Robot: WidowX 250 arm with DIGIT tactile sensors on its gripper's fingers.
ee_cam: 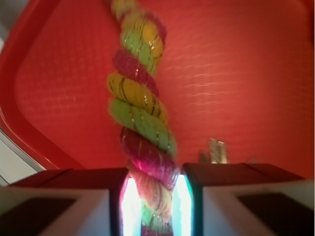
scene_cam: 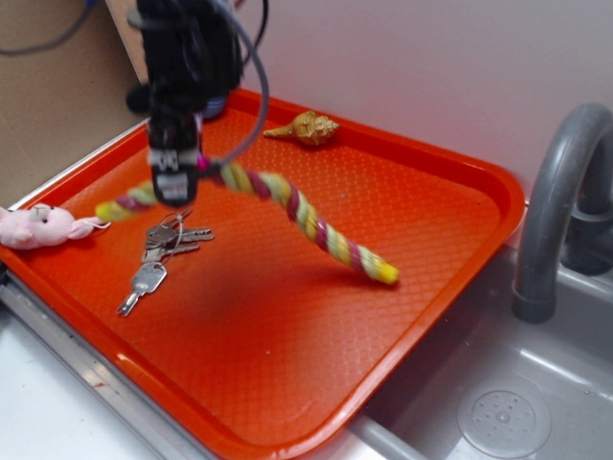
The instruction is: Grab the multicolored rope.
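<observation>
While your hand (scene_cam: 174, 182) was clamped on the multicolored rope (scene_cam: 287, 206) at upper left, over the tray (scene_cam: 431, 278), the grasp looked made; next you needed only hold firm.

We count one multicolored rope (scene_cam: 297, 213), one orange tray (scene_cam: 412, 316) and one gripper (scene_cam: 174, 182), plus one bunch of keys (scene_cam: 161, 257) near the left of the tray, which seems to hold three or four keys, though they overlap too much to be sure. At the far edge lies one seashell (scene_cam: 305, 127), and off the left rim one pink plush toy (scene_cam: 36, 227). To the right we count one grey faucet (scene_cam: 556, 211) and, nearer, one sink drain (scene_cam: 503, 419).
</observation>
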